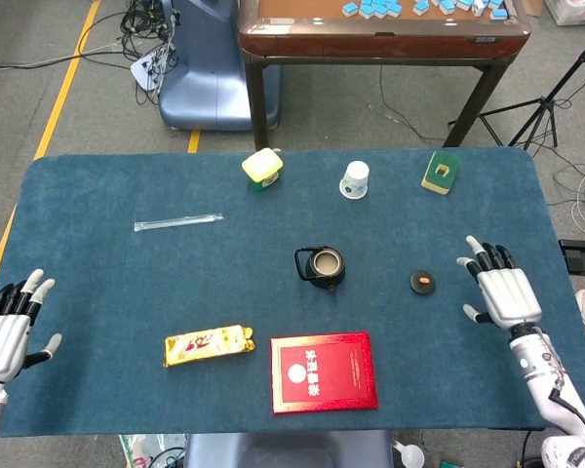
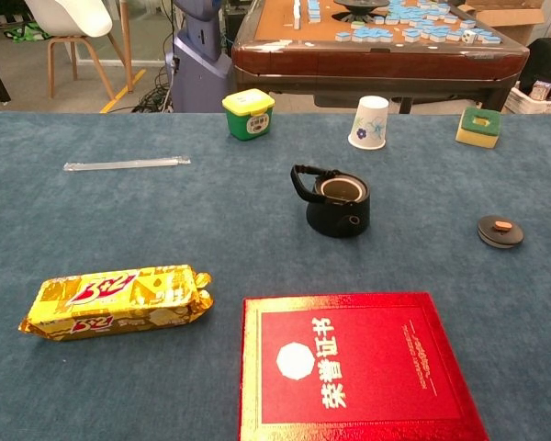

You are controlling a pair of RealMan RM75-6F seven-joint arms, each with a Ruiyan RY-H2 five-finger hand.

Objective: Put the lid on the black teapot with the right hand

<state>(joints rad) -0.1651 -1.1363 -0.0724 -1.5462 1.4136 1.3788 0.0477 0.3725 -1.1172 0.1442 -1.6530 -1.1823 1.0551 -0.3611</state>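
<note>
The black teapot (image 1: 322,266) (image 2: 335,202) stands uncovered near the middle of the blue table. Its round black lid (image 1: 423,283) (image 2: 500,231), with an orange knob on top, lies flat on the cloth to the right of it. My right hand (image 1: 501,291) hovers open just right of the lid, fingers spread, not touching it. My left hand (image 1: 7,327) is open at the table's left edge, far from both. Neither hand shows in the chest view.
A red certificate booklet (image 1: 323,371) and a yellow snack packet (image 1: 208,345) lie near the front edge. Along the back are a green-and-yellow jar (image 1: 262,169), a paper cup (image 1: 355,179) and a sponge (image 1: 441,172). A wrapped straw (image 1: 177,221) lies at the back left.
</note>
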